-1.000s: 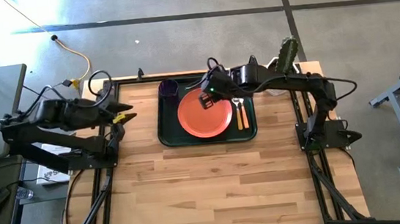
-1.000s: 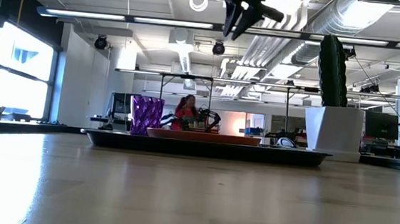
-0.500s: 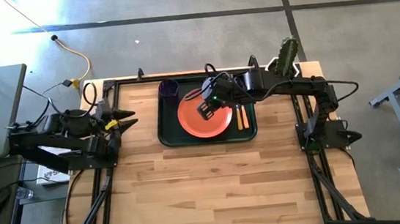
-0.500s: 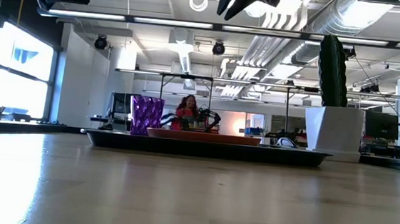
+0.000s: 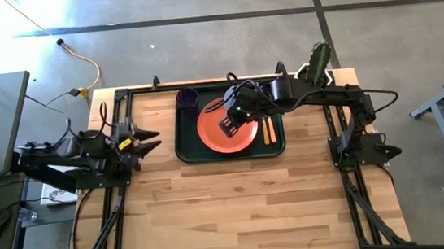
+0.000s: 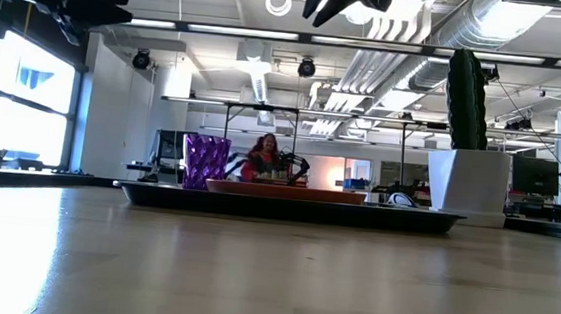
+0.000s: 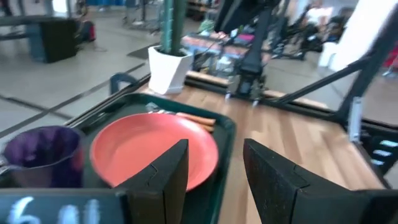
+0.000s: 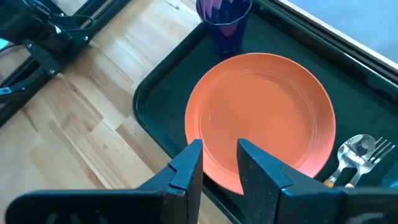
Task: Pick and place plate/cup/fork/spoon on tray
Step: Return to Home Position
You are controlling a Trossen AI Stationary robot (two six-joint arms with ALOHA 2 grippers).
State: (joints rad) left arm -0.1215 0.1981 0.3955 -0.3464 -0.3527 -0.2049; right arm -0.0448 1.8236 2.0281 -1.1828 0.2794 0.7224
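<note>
The dark green tray (image 5: 185,144) lies at the table's far middle. On it rest the orange-red plate (image 5: 217,138), the purple cup (image 5: 187,99) upright in its far left corner, and the spoon (image 8: 355,148) and fork (image 8: 380,152) side by side to the plate's right. My right gripper (image 8: 219,165) hangs open high over the plate (image 8: 261,118), touching nothing. My left gripper (image 5: 148,140) stands open over the table's left edge, pointing almost level toward the tray. Nothing is between its fingers (image 7: 166,174).
A white pot with a green cactus (image 5: 318,60) stands at the far right corner, just beyond the tray. The wooden tabletop (image 5: 238,205) stretches bare from the tray to the near edge. In the low view, a person sits far behind the cup (image 6: 205,161).
My left gripper has sunk at the table's left edge, drawn back a little, and tipped up from slanting down to nearly level. My right gripper has drifted a little toward the near edge over the plate and turned slightly. Both stay open. The dishes have not moved.
</note>
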